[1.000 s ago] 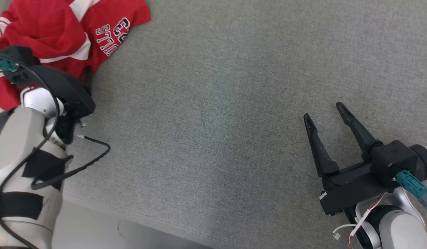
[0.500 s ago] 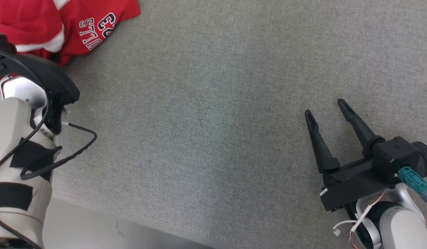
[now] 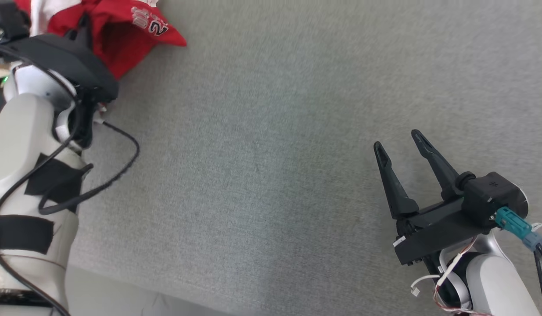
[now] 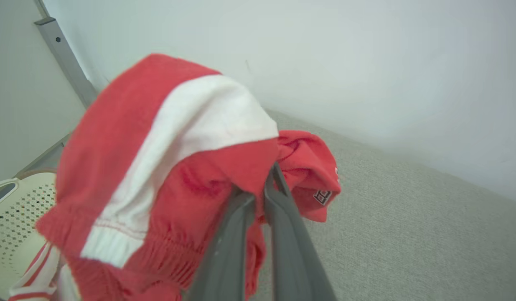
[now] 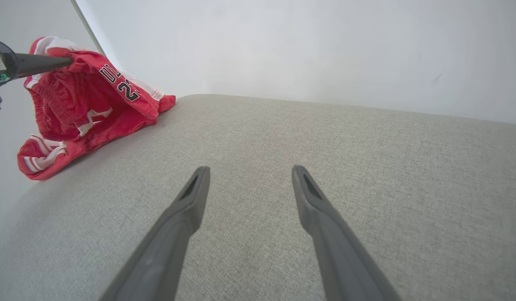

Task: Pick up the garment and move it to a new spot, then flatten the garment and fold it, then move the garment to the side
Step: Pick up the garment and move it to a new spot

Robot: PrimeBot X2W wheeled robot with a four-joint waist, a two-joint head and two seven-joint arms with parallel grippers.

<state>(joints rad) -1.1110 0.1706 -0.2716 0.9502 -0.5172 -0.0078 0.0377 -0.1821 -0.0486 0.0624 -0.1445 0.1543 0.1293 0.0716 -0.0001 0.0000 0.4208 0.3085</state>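
Clearly the left gripper is clamped on the red and white garment. Its two fingers are pinched together on a fold of cloth that drapes over their tips and hangs to either side, the lower part resting on the grey fabric surface. Well apart from it, the right gripper hovers over bare grey fabric, fingers spread wide with nothing between them, and the garment lies far ahead to its left.
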